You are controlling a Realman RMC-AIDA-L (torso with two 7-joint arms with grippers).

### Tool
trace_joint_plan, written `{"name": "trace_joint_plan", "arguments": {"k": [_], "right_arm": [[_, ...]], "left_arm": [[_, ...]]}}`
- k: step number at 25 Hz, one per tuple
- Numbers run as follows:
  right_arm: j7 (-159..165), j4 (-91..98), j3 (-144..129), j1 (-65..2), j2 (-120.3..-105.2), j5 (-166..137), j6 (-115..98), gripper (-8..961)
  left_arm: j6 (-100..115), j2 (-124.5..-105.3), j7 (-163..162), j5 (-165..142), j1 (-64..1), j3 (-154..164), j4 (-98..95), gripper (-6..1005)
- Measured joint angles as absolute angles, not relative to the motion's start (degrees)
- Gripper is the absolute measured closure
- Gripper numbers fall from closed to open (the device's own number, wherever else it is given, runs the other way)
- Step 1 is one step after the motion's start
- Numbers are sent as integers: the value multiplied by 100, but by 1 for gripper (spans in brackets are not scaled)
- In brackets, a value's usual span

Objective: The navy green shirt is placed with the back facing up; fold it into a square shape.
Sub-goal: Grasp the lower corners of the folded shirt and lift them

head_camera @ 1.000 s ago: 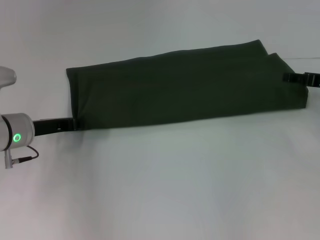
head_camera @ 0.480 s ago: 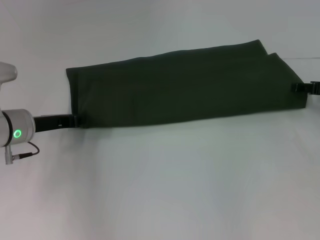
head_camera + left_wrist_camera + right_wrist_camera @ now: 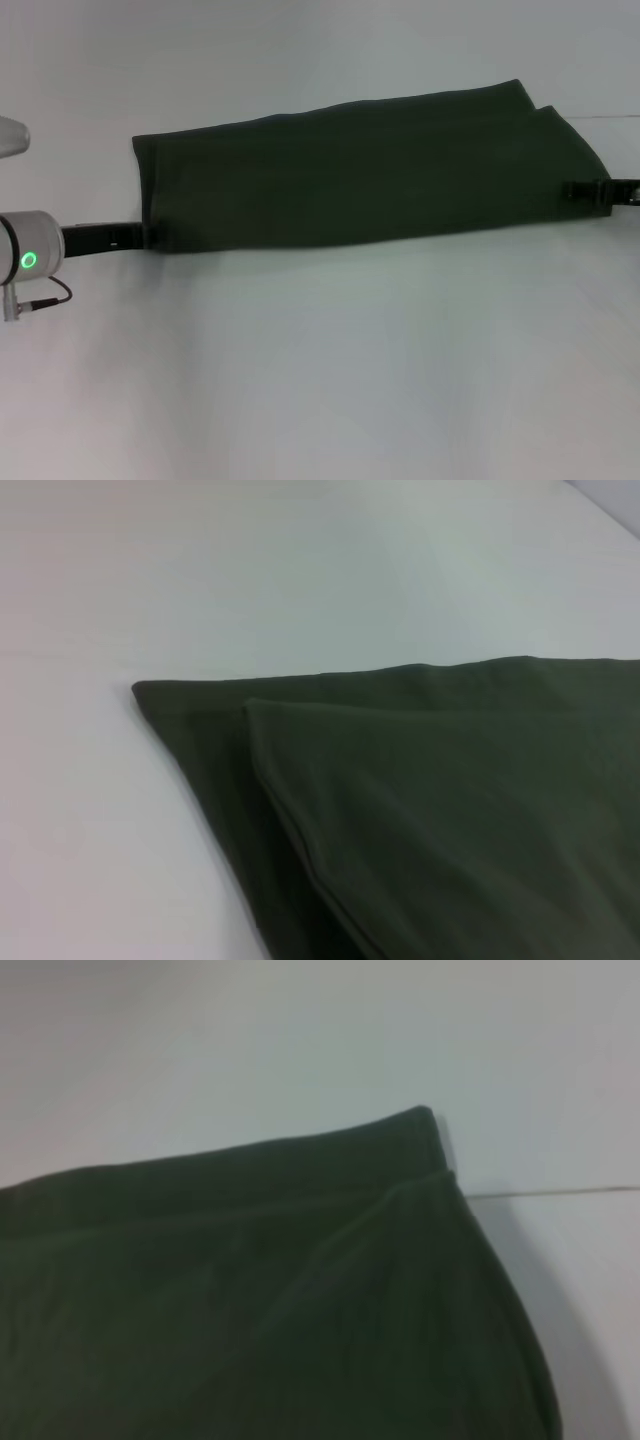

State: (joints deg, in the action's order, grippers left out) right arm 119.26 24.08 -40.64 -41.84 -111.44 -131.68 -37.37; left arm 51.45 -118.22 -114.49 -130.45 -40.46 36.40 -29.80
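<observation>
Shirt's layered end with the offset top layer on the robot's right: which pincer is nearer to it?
Right. The right pincer sits at that end of the shirt, at its near edge. The left pincer is at the opposite end, by the near left corner.

Navy green shirt, folded into a long flat band, layered ends

A plain white table surface fills the whole head view, smooth and matte, evenly lit with soft diffuse shadows. A thin dark seam line crosses the surface at its far right side. No walls, floor or windows fall within view.
</observation>
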Motion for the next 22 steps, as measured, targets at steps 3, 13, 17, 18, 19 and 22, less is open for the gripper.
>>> {"name": "trace_joint_plan", "arguments": {"k": [3, 13, 17, 18, 19, 22], "right_arm": [[11828, 2282, -4083, -4258, -11199, -13170, -3568, 235], [11795, 2221, -4191, -4281, -11275, -13175, -3342, 312], [11794, 2225, -4202, -4243, -11268, -13175, -3368, 497], [11794, 2225, -4204, -4240, -11259, -13175, -3384, 569], [11794, 2225, -4206, -4237, -11251, -13175, -3401, 642], [11794, 2237, -4216, -4228, -11241, -13175, -3452, 706]], "left_arm": [[5126, -11813, -11450, -13048, -4055, 3639, -2985, 971], [5111, -11799, -11459, -13058, -4068, 3623, -3008, 972], [5107, -11777, -11489, -13060, -4083, 3620, -3009, 970], [5105, -11770, -11506, -13061, -4090, 3621, -3009, 970], [5105, -11770, -11506, -13061, -4090, 3621, -3009, 970], [5098, -11760, -11510, -13061, -4096, 3621, -3011, 971]]}}
